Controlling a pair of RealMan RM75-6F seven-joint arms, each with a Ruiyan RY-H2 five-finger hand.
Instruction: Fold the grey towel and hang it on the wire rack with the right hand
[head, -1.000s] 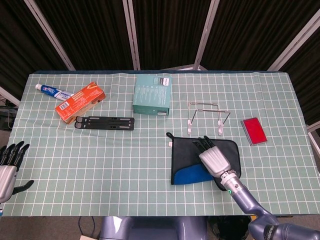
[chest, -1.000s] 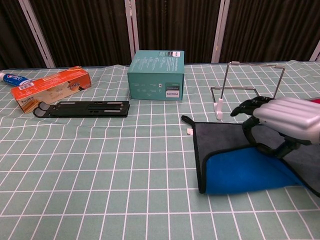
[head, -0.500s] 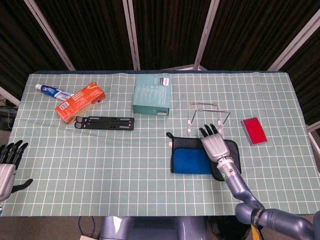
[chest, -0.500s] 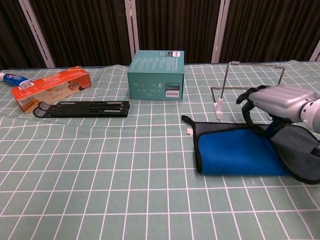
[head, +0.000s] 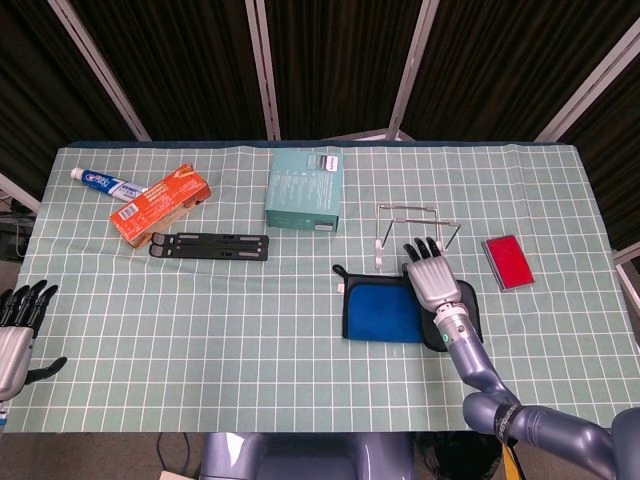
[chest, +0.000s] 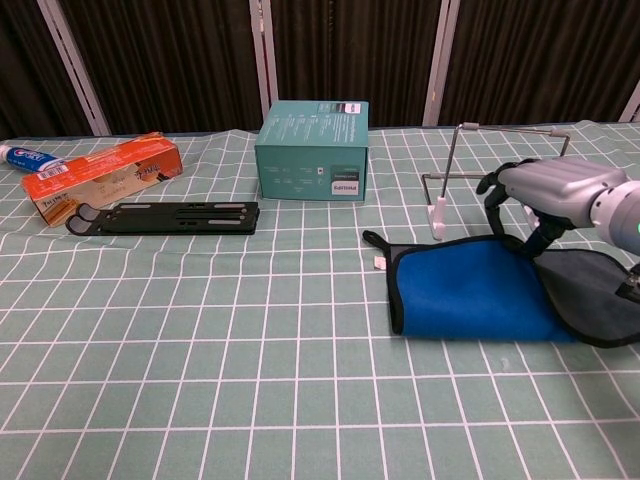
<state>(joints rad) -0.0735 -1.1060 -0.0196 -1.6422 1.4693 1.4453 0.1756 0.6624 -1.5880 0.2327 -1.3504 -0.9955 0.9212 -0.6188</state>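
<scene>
The grey towel (head: 385, 312) (chest: 470, 295) lies right of centre on the checked cloth, folded over so its blue underside faces up; a grey part shows at its right end. My right hand (head: 432, 275) (chest: 550, 190) is at the towel's far edge, thumb down on the folded flap and seemingly still pinching it, fingers curled above. The wire rack (head: 415, 235) (chest: 500, 170) stands upright just beyond the hand, bare. My left hand (head: 15, 335) hovers at the table's near left corner, fingers apart and holding nothing.
A teal box (head: 306, 188) (chest: 312, 150) stands at the back centre. Left of it are a black folding stand (head: 210, 246) (chest: 165, 216), an orange carton (head: 160, 203) (chest: 100, 178) and a toothpaste tube (head: 108, 185). A red flat case (head: 507, 262) lies right of the rack.
My right hand carried the towel's near edge away from me to the far edge, so the raised blue flap now lies flat over the towel. The left hand stayed put.
</scene>
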